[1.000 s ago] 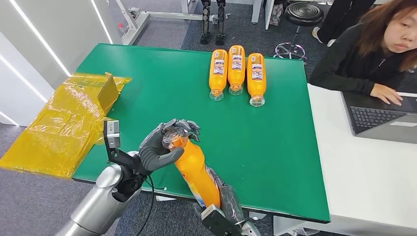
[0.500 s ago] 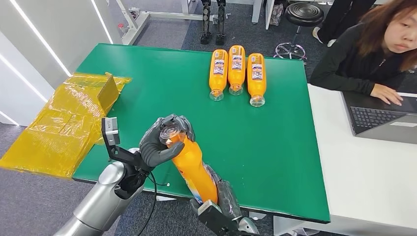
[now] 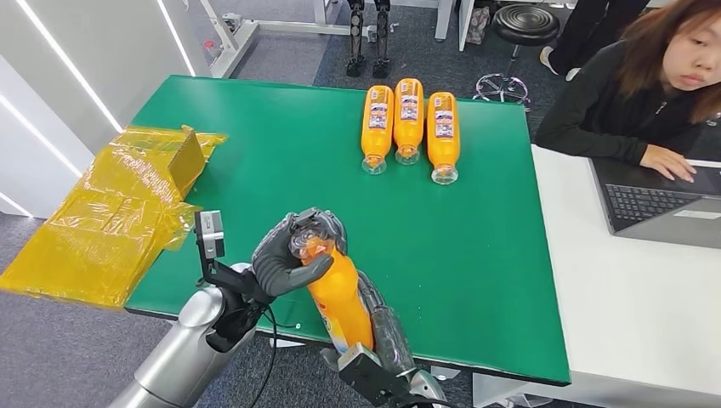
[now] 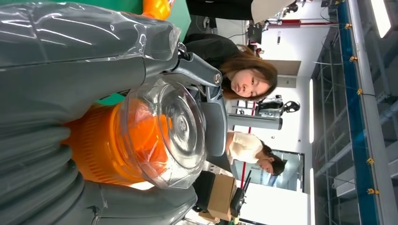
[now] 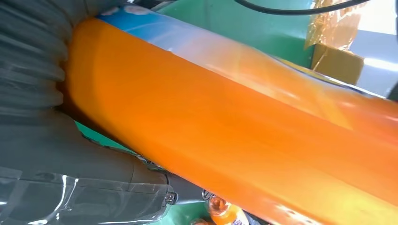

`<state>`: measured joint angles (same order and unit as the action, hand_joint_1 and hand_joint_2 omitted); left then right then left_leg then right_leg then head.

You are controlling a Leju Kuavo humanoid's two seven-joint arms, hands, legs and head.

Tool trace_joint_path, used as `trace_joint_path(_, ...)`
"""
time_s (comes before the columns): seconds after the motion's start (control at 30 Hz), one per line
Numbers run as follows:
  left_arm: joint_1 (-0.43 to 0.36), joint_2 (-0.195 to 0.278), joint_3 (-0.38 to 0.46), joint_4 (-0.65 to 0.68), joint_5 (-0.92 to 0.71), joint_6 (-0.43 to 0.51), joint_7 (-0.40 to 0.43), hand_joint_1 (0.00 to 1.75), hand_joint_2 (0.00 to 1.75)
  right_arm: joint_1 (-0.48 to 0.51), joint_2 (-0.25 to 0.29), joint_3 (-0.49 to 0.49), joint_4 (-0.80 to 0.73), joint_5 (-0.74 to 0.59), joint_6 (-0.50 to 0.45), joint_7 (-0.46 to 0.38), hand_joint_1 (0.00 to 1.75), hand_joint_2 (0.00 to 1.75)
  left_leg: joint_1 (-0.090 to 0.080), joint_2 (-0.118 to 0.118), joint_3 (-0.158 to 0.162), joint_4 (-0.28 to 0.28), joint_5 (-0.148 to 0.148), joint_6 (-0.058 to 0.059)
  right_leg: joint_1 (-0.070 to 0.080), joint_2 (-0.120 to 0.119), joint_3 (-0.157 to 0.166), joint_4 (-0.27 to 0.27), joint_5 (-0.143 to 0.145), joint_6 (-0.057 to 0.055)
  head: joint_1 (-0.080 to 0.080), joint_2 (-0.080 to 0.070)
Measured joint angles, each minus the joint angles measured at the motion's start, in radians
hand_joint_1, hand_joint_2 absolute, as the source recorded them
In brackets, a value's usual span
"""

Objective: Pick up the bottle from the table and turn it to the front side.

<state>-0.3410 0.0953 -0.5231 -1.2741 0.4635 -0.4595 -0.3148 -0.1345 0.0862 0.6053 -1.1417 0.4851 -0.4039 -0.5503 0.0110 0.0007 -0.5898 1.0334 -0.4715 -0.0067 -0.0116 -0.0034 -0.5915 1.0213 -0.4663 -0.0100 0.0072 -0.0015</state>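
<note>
Bottle (image 3: pixel 338 293) now steeper, near table (image 3: pixel 510 255) edge.

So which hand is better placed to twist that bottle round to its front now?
Probably the left hand: its fingers wrap the clear end of the orange bottle, so it could spin it. The right hand grips the body low down, steadying it above the green table.
</note>
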Motion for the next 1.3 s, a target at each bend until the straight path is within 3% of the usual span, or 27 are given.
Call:
trace_joint_path(0.2, -0.002, -0.001, 0.008, 0.0, -0.219, 0.143, -0.047, 1.75, 1.75, 0.004, 0.0, 0.003, -0.015, -0.016, 0.001, -0.002, 0.0, 1.75, 0.0, 0.0, 0.0, 0.0, 0.0, 0.0, 0.0, 0.0, 0.0, 0.0, 0.0, 0.0, 0.0, 0.0)
trace_joint_path(0.33, -0.028, -0.005, 0.024, 0.0, -0.343, 0.177, -0.069, 1.75, 1.75, 0.004, 0.0, 0.003, -0.012, -0.035, 0.009, 0.002, 0.0, 1.75, 0.0, 0.0, 0.0, 0.0, 0.0, 0.0, 0.0, 0.0, 0.0, 0.0, 0.0, 0.0, 0.0, 0.0)
trace_joint_path(0.73, -0.205, 0.015, 0.033, 0.0, -0.544, 0.255, -0.081, 1.75, 1.75, 0.016, 0.002, -0.002, 0.001, -0.051, 0.006, -0.005, 0.0, 1.75, 0.0, 0.0, 0.0, 0.0, 0.001, -0.001, 0.0, 0.0, 0.0, 0.0, 0.0, -0.001, 0.0, 0.0)
trace_joint_path(1.03, -0.272, 0.101, 0.027, 0.015, -0.879, 0.385, -0.036, 1.75, 1.75, 0.036, -0.002, -0.016, -0.018, -0.056, -0.003, 0.011, 0.0, 1.75, 0.0, 0.001, 0.0, 0.0, 0.001, -0.001, 0.0, 0.002, -0.002, 0.001, 0.001, -0.001, 0.0, 0.0)
trace_joint_path(1.3, -0.286, 0.227, 0.015, 0.188, -1.161, 0.483, 0.002, 1.75, 1.75, 0.07, -0.025, -0.017, -0.052, -0.095, -0.021, 0.025, 0.0, 1.75, 0.0, 0.007, 0.0, 0.0, 0.001, -0.001, 0.0, 0.008, -0.004, 0.001, 0.001, -0.002, 0.0, 0.0)
